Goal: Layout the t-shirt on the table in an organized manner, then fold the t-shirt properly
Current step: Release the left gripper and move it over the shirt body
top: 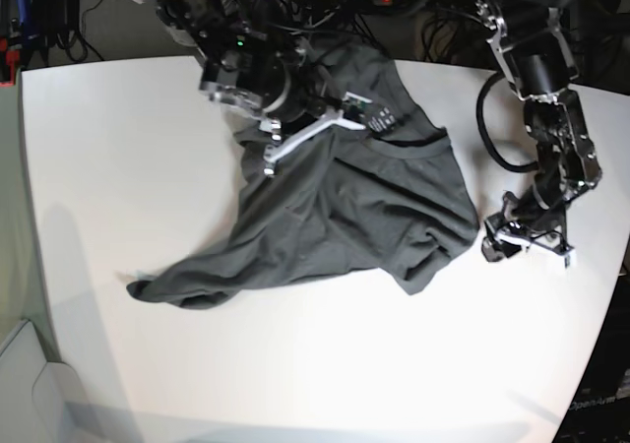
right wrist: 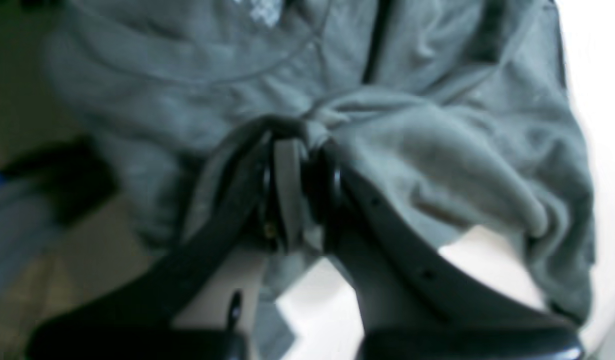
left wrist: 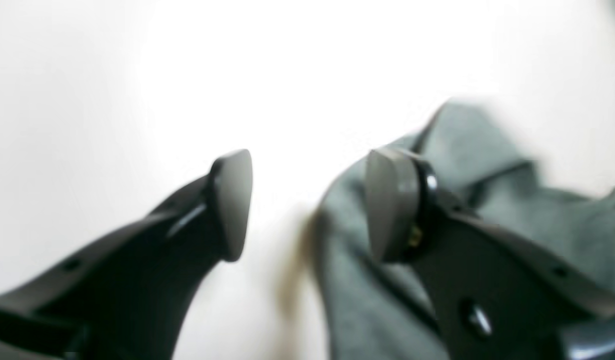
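Shirt bunched, one hand gripping

T-shirt (top: 335, 217) lies crumpled across the white bench (top: 118, 167) – collar toward the far side, a tail trailing near-left. Right hand (right wrist: 300, 165) is clenched on a fold of its cloth. Left hand (left wrist: 307, 205) hangs released beside the shirt's right edge – nothing between its fingers

Count at this moment: one t-shirt (top: 335, 207), dark grey, lying crumpled. One table (top: 118, 167), white. Two robot arms over it, each ending in one gripper: left gripper (top: 525, 243), right gripper (top: 271, 158). Two fingers (left wrist: 232, 200) per gripper, four in all. One neck label (top: 372, 116) visible on the t-shirt.
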{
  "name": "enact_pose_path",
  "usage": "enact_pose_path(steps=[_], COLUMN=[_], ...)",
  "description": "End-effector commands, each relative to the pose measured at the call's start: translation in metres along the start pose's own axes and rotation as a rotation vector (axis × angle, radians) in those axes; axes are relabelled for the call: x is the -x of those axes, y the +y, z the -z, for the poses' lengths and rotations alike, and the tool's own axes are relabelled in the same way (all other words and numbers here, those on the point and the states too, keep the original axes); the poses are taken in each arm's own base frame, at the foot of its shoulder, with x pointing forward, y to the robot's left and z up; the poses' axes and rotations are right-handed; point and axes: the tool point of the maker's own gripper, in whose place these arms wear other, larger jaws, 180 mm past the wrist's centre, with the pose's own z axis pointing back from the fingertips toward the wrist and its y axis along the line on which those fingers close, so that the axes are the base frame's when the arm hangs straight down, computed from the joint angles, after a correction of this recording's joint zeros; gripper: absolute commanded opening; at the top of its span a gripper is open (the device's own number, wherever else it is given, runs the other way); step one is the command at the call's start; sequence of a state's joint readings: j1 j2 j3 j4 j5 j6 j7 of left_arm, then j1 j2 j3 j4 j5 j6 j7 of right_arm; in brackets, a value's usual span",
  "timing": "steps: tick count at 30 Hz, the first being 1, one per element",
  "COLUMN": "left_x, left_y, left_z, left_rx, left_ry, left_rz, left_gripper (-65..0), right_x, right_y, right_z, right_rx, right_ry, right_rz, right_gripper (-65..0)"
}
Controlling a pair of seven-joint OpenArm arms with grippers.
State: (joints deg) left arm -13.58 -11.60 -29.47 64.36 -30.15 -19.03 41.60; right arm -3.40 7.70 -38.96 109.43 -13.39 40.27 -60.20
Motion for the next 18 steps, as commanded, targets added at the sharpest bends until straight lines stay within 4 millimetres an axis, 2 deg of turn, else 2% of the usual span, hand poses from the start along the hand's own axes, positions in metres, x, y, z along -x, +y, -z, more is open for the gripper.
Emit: enact_pose_path(steps=[1, 3, 6, 10, 12, 15, 18], left_x=[-0.031, -0.039, -0.045, -0.060, -0.068, -0.079, -0.077], left_y=[-0.003, -0.007, -0.007, -0.028, -0.040, -0.060, -0.087], left_z=[-0.006, -0.009, -0.019, -0.030, -0.037, -0.043, -0.041], left_rx=[0.018, 0.046, 0.071, 0.148, 0.194, 0.268, 0.344], left_ry=[-0.074, -0.099, -0.127, -0.185, -0.220, -0.253, -0.240], left_rz=[0.013, -0.010, -0.027, -0.042, -0.054, -0.073, -0.068], left_gripper=[-29.8, -29.8, -29.8, -29.8, -29.8, -29.8, -29.8], right_x=[-0.002, 0.002, 0.010, 0.009, 0.004, -0.003, -0.002], right_y=[-0.010, -0.010, -0.013, -0.018, -0.022, -0.029, -0.038], right_z=[0.002, 0.009, 0.013, 0.007, -0.001, -0.017, -0.026], right_rx=[0.034, 0.042, 0.062, 0.095, 0.120, 0.159, 0.194], right_ry=[0.011, 0.049, 0.096, 0.098, 0.076, 0.031, 0.028], right_rz=[-0.022, -0.064, -0.092, -0.109, -0.115, -0.118, -0.125], right_gripper=[-64.8, -63.2, -55.2, -43.9, -38.9, -36.1, -36.2])
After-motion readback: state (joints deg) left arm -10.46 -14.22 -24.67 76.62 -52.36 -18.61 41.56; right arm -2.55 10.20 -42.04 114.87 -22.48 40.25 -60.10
